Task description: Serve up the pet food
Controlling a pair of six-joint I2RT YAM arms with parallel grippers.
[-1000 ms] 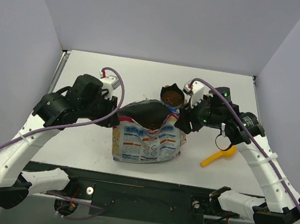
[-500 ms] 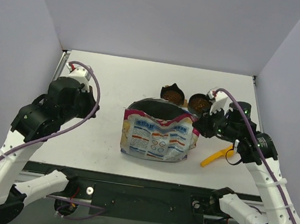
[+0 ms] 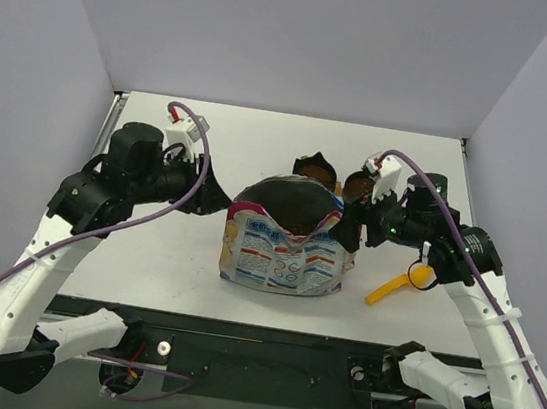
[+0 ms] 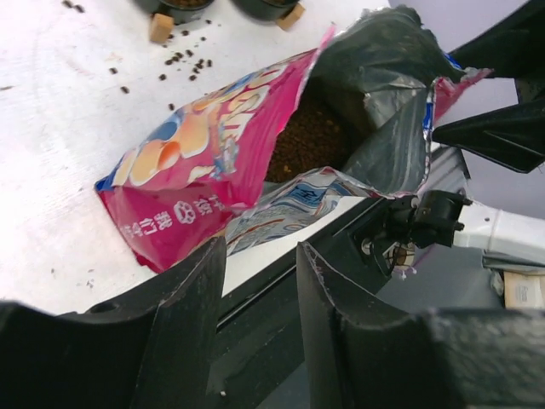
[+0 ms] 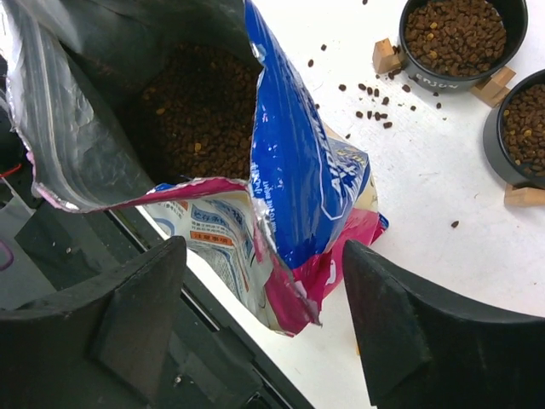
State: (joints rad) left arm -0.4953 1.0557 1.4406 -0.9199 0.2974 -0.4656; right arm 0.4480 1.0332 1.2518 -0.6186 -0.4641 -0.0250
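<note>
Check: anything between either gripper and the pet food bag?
Nothing visible. The left gripper, open, faces the left side of the pet food bag with nothing between them. The right gripper, open, is already at the bag's right edge. The yellow scoop lies off to the bag's right, outside both paths.

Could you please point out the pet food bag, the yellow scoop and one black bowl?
pet food bag (image 3: 286, 262): top external view, on its printed back panel.
yellow scoop (image 3: 387, 291): top external view, on its handle.
black bowl (image 5: 438, 81): right wrist view, on its outer wall.
</note>
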